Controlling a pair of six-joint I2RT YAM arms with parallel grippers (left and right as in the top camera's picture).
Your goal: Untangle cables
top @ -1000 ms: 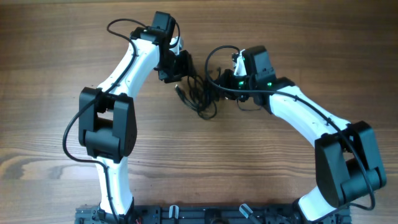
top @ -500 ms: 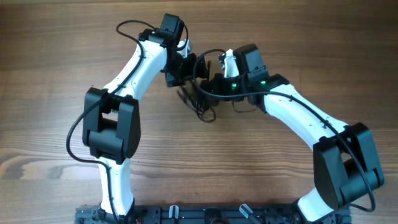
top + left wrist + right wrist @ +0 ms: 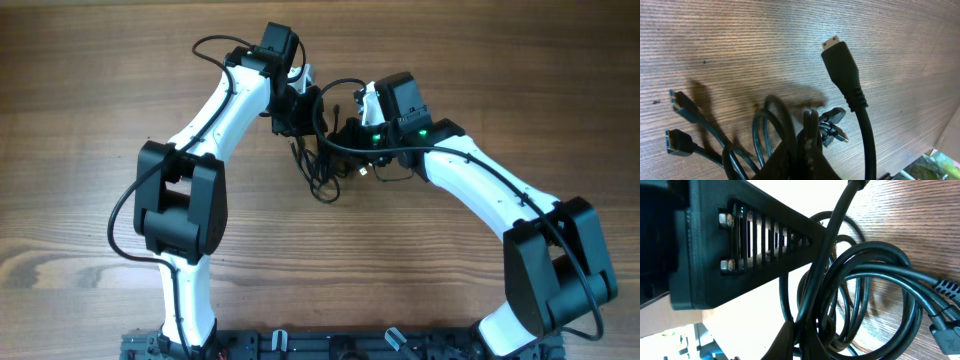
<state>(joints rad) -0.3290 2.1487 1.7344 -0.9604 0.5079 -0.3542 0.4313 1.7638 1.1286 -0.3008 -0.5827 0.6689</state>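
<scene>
The cables [image 3: 318, 165] are a clump of thin black cords hanging and lying between my two grippers at the table's middle back. My left gripper [image 3: 304, 108] is at the clump's upper left, my right gripper [image 3: 346, 134] at its right. In the left wrist view the left gripper [image 3: 809, 147] is shut on dark strands; a gold-tipped plug [image 3: 839, 59] rises to the right and blue-ended plugs [image 3: 679, 102] lie to the left. In the right wrist view the right gripper [image 3: 812, 332] pinches strands of the coiled cables [image 3: 880, 275].
The wooden table [image 3: 90, 90] lies under everything. The left arm's black slotted housing [image 3: 715, 245] fills the upper left of the right wrist view, very near the right gripper. The arms' own thick black wires [image 3: 215, 45] loop above the left wrist.
The left gripper moved right towards the right gripper, opened wide, then closed on the cables. The right gripper shifted left, still shut. The clump has shifted slightly beneath them.
</scene>
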